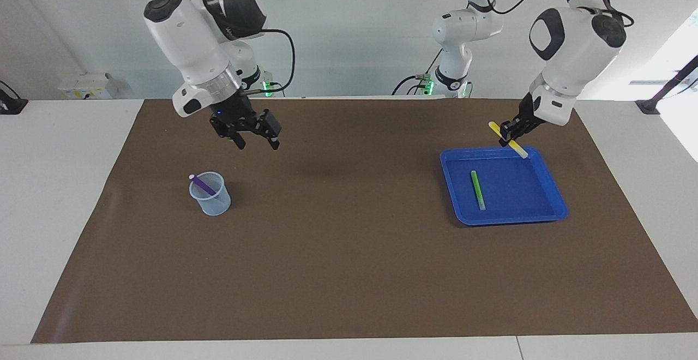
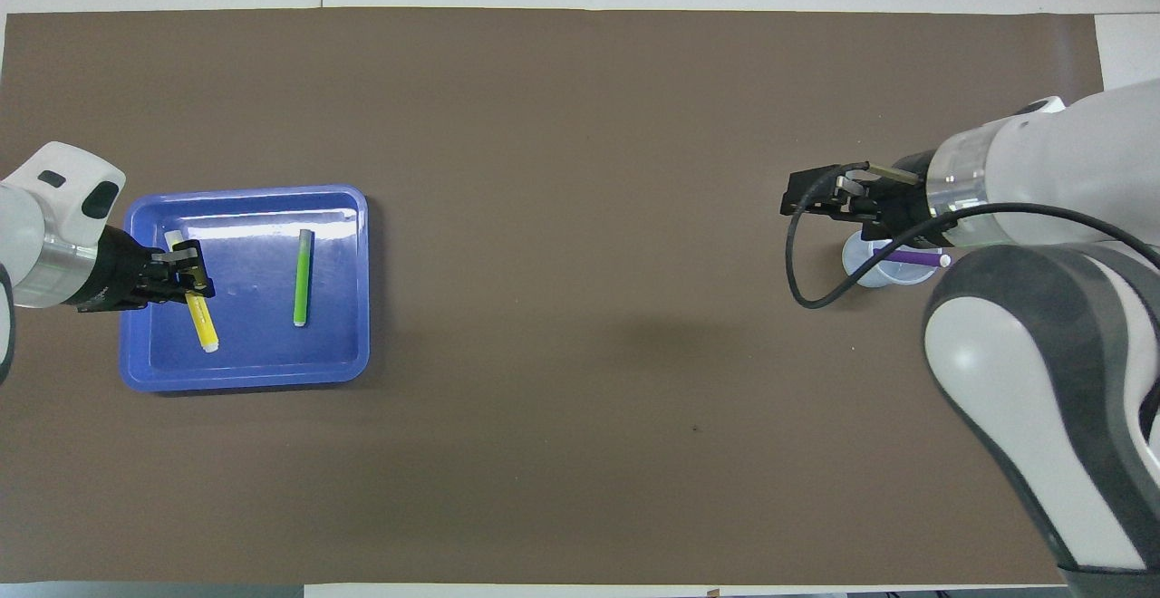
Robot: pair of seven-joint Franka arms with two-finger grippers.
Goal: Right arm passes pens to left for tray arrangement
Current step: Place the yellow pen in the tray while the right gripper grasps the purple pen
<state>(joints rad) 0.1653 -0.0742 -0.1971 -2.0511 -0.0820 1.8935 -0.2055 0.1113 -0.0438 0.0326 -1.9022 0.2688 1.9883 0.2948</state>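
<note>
At the right of the facing view, the yellow pen [image 1: 507, 139] is gripped by the left hand [image 1: 510, 136] above the tray [image 1: 551, 207] rim; released there, it could be tipped out. The right hand [image 1: 256, 139], open, hangs over the bench near the cup [image 1: 210, 193].

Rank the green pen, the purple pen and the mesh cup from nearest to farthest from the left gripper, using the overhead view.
From the left gripper:
1. Green pen, in the blue tray.
2 and 3. Purple pen and mesh cup, at the right arm's end: too close to call.

We see the mat [image 1: 349, 273] from high across the table, facing the robots, and straight down from above; both views probably share the whole mat.
</note>
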